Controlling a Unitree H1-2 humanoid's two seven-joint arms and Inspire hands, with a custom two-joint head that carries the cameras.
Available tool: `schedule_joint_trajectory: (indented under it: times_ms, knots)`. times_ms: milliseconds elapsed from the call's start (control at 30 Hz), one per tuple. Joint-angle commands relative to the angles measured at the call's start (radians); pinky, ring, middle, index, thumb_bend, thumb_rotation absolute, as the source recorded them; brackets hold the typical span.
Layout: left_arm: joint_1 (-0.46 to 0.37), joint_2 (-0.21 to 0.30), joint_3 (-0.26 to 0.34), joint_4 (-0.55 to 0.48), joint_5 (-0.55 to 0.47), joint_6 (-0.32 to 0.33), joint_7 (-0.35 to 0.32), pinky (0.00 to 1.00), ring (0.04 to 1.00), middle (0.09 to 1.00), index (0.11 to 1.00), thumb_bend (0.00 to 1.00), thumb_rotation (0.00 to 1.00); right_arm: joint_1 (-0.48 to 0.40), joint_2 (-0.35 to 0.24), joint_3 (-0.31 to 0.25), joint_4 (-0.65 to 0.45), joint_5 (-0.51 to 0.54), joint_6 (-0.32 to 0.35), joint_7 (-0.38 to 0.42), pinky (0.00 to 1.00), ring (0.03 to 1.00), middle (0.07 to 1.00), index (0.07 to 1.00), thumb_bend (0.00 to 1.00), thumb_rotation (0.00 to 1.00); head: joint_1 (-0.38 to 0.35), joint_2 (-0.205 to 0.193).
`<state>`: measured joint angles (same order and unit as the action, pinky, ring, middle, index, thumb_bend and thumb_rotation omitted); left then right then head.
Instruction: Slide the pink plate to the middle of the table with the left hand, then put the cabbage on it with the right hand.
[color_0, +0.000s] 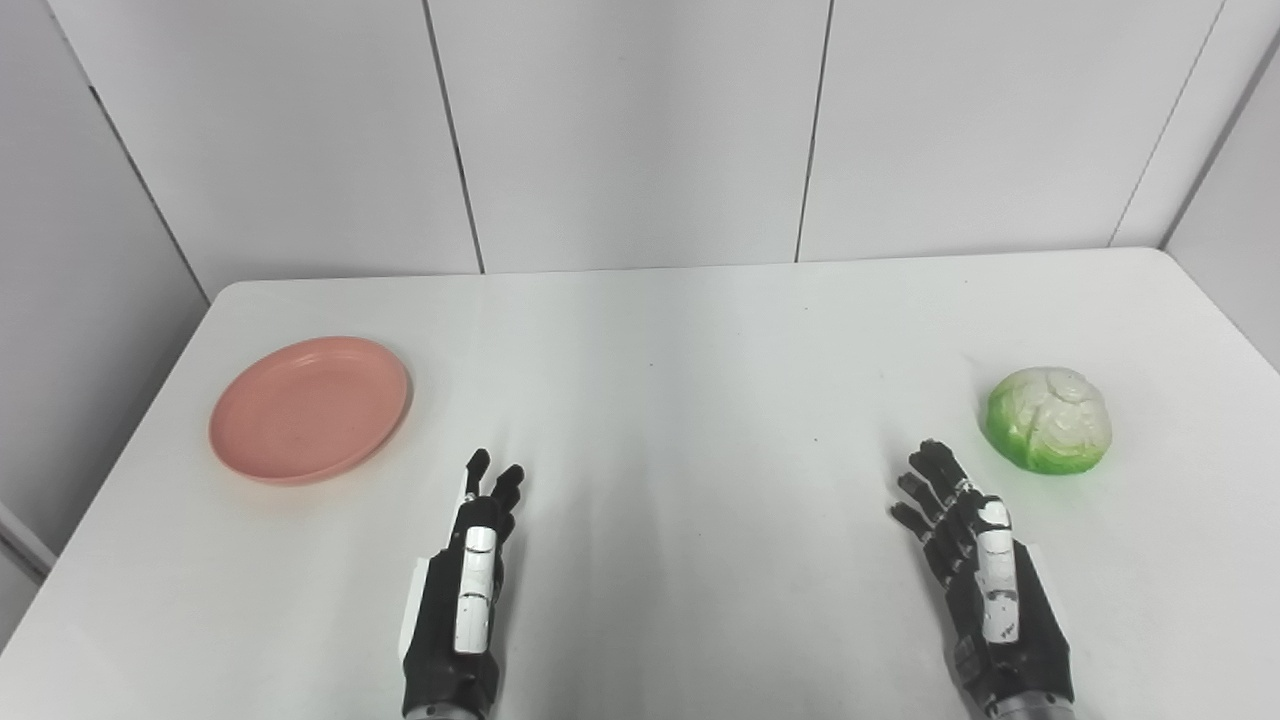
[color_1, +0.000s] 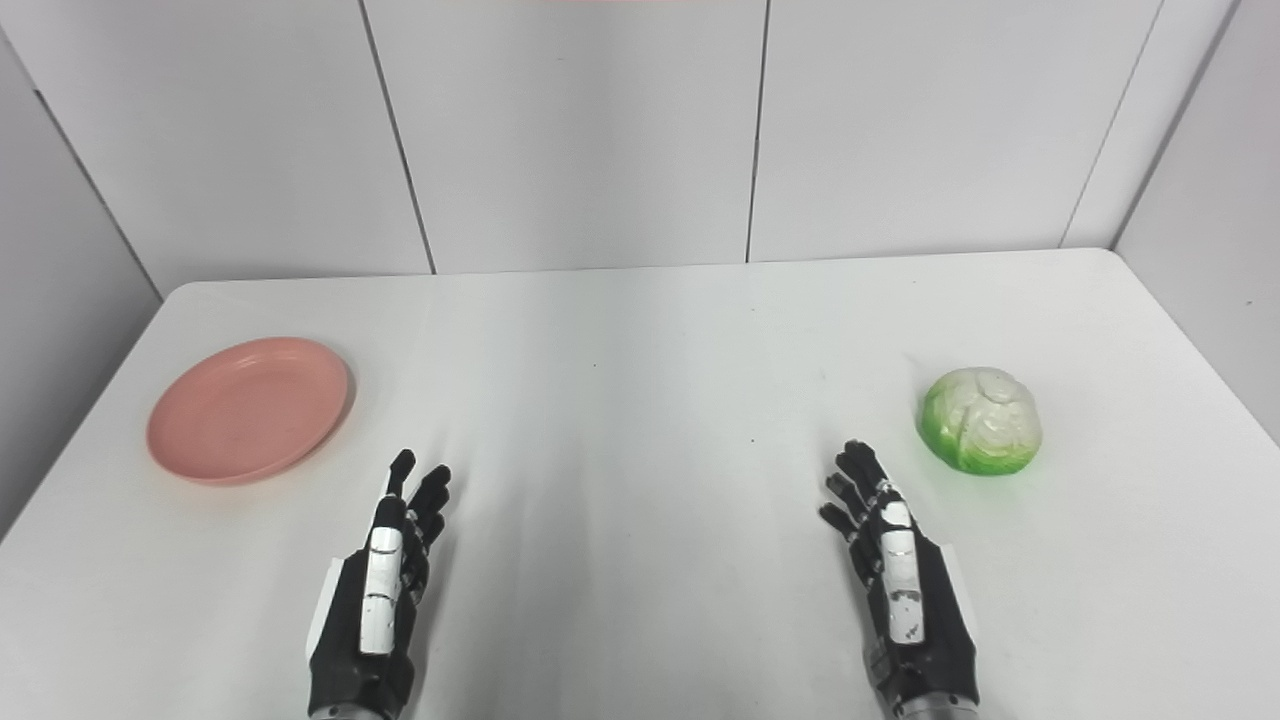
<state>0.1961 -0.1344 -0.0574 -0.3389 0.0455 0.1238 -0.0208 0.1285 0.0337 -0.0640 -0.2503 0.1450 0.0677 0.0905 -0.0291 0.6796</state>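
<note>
A pink plate (color_0: 310, 408) lies flat on the white table (color_0: 650, 380), near its left side. A green and white cabbage (color_0: 1048, 419) sits on the table at the right. My left hand (color_0: 470, 580) hovers over the near part of the table, below and to the right of the plate, fingers stretched forward and holding nothing. My right hand (color_0: 975, 570) is just below and left of the cabbage, a short gap from it, fingers spread and empty.
White wall panels (color_0: 640, 130) stand behind the table's far edge. The table's left edge (color_0: 120, 450) runs close to the plate, and its right edge lies a little beyond the cabbage.
</note>
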Motion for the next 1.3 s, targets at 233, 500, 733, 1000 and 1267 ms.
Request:
schedule_joint_trajectory:
  times_ms: [233,500,733,1000,1267]
  knots:
    - [0.055,0.027,0.001,-0.023,0.006,-0.031,0.003,1.00,0.969,0.931,0.999,0.80,1.00,0.049,-0.027,0.006,-0.023,-0.001,-0.015,0.014,0.88,0.904,0.913,0.896,0.85,1.00,-0.008,0.003]
    - [0.054,0.037,0.009,-0.030,-0.007,-0.020,-0.006,1.00,0.968,0.930,0.999,0.80,1.00,0.050,-0.017,0.016,-0.029,-0.019,-0.013,0.010,0.88,0.900,0.908,0.901,0.85,1.00,-0.025,0.006]
    - [0.056,0.043,0.015,-0.030,-0.010,-0.010,-0.014,1.00,0.969,0.933,1.000,0.81,1.00,0.051,-0.012,0.024,-0.033,-0.022,-0.011,0.009,0.87,0.895,0.901,0.900,0.87,1.00,-0.035,0.004]
    - [0.057,0.032,0.009,-0.019,0.003,-0.023,-0.007,1.00,0.971,0.935,1.000,0.80,1.00,0.055,-0.018,0.018,-0.020,-0.016,-0.023,0.012,0.88,0.895,0.901,0.901,0.86,1.00,0.017,-0.030]
    - [0.058,0.015,-0.018,0.054,0.031,-0.089,0.010,1.00,0.955,0.932,1.000,0.78,1.00,0.050,-0.047,-0.007,0.061,0.011,-0.094,0.048,0.89,0.912,0.918,0.912,0.84,1.00,0.095,-0.108]
